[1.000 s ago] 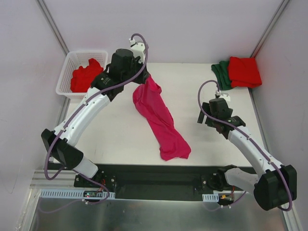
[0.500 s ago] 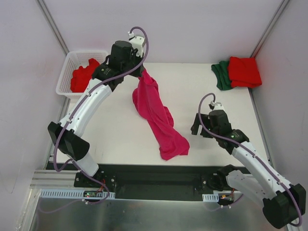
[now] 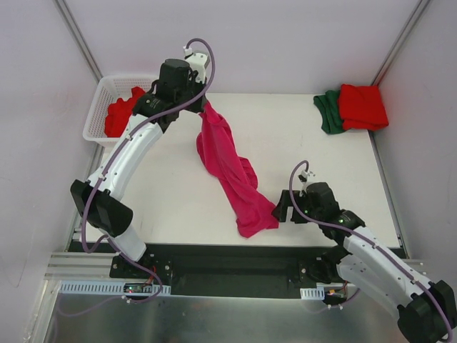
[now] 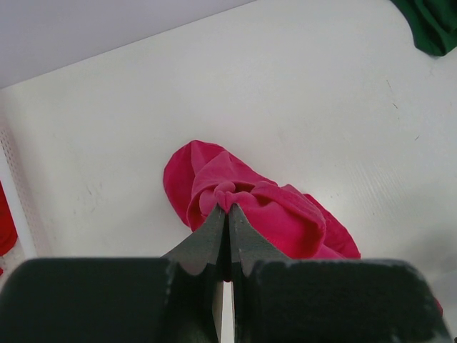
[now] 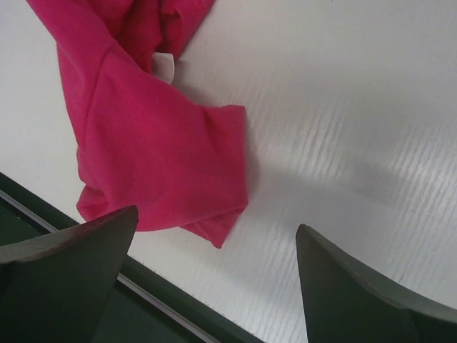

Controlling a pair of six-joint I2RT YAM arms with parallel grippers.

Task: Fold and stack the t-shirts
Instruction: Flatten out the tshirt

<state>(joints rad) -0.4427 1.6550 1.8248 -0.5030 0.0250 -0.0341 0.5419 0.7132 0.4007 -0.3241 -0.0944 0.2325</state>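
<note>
The magenta-pink t-shirt (image 3: 227, 168) trails in a long bunched strip from the back middle of the table to the near edge. My left gripper (image 3: 206, 107) is shut on its upper end and holds it off the table; in the left wrist view the fingers (image 4: 214, 232) pinch a fold of the shirt (image 4: 271, 207). My right gripper (image 3: 280, 212) hovers open just right of the shirt's lower end (image 5: 143, 143), nothing between its fingers (image 5: 86, 243). A folded red t-shirt (image 3: 363, 106) lies on a folded dark green one (image 3: 328, 111) at the back right corner.
A white lattice basket (image 3: 96, 107) at the back left holds a crumpled red t-shirt (image 3: 125, 114). The table's dark front rail (image 3: 228, 268) runs right below the shirt's lower end. Walls close in on both sides.
My right arm has swung down and left to the near edge, beside the shirt's lower end. My left gripper has drawn the shirt's top a little back and left.
</note>
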